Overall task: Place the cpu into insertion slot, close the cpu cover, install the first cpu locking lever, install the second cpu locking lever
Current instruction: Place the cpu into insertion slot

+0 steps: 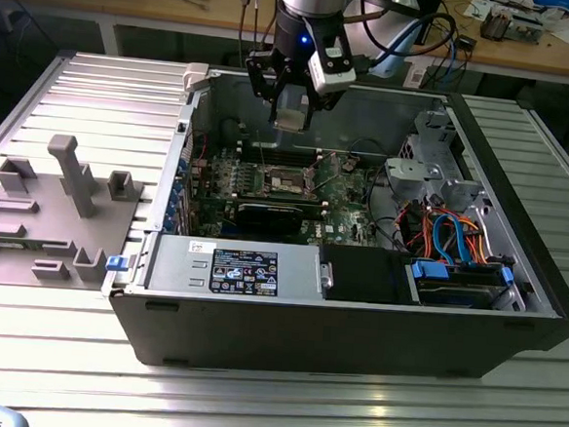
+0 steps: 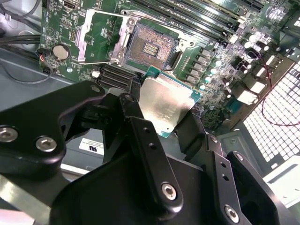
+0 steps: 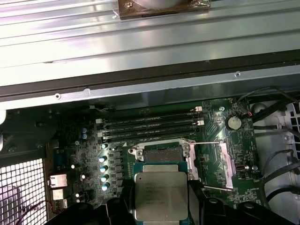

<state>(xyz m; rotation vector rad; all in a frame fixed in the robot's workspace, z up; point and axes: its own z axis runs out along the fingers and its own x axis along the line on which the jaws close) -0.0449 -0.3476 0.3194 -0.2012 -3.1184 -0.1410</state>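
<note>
— Where is the small, flat, square, silvery-grey cpu (image 2: 166,105)?
— I see it aloft, silvery face up, apart from the square metal-rimmed insertion slot (image 2: 151,47), which lies bare. The thin silvery windowed cpu cover (image 2: 85,40) is swung open just beside that slot.

Matt silvery metal cpu (image 2: 166,105)

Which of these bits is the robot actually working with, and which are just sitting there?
In the job:
claw, gripping the cpu
insertion slot, empty
cpu cover, flipped open

Just lying about:
grey blocks
power supply box
blue cables
coin battery
</note>
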